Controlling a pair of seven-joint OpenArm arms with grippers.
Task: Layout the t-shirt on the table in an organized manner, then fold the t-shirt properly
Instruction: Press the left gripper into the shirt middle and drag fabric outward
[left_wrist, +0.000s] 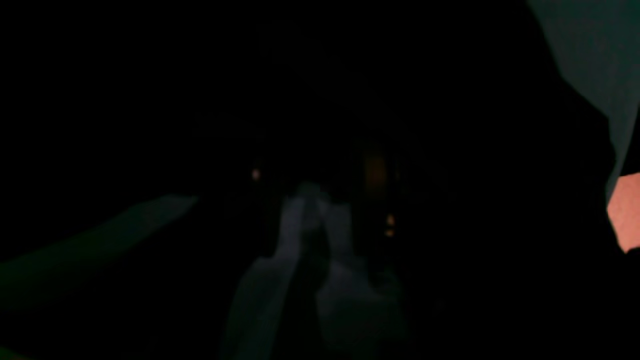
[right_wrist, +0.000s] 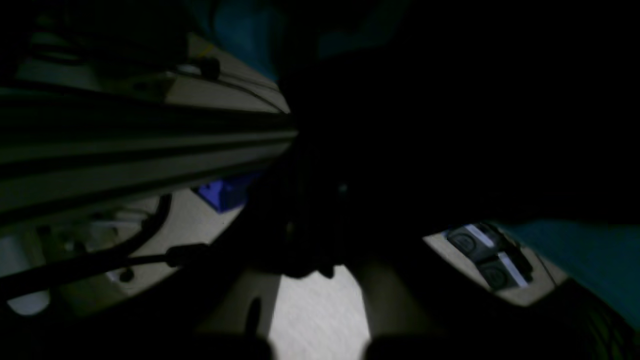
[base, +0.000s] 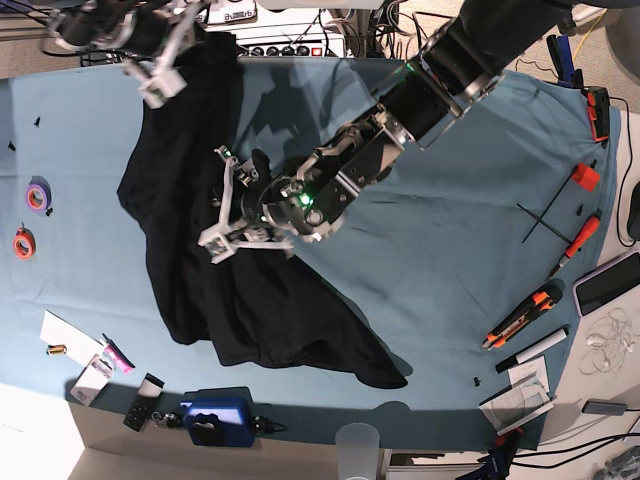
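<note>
Holds the shirt (base: 260, 320) up by its far edge with the right claw (base: 160, 85), up at the far left of the table (base: 450, 250). Looks shut tight there, most likely pinching the cloth, so that corner can be pulled out straight. Hangs the left claw (base: 215, 200) well above the middle of the shirt, maybe to press or grab a fold and help spread it. Keeps that left claw partly open, with its wrist view almost all dark and cloth bunched up around the fingers. Leaves the shirt mostly lying on the left half of the table, black and crumpled, not flat yet. Runs long on a slant, from the far left by the right claw down to a pointy corner near the front middle. Bulges out wide on the left side, with lumps and folds all over. Shows no collar, sleeves or print clearly, so no telling which end is the neck. Seems early in the job: spreading comes first, folding later. Needs a gentle pull both ways, or the cloth may bunch up again or slip out.
</note>
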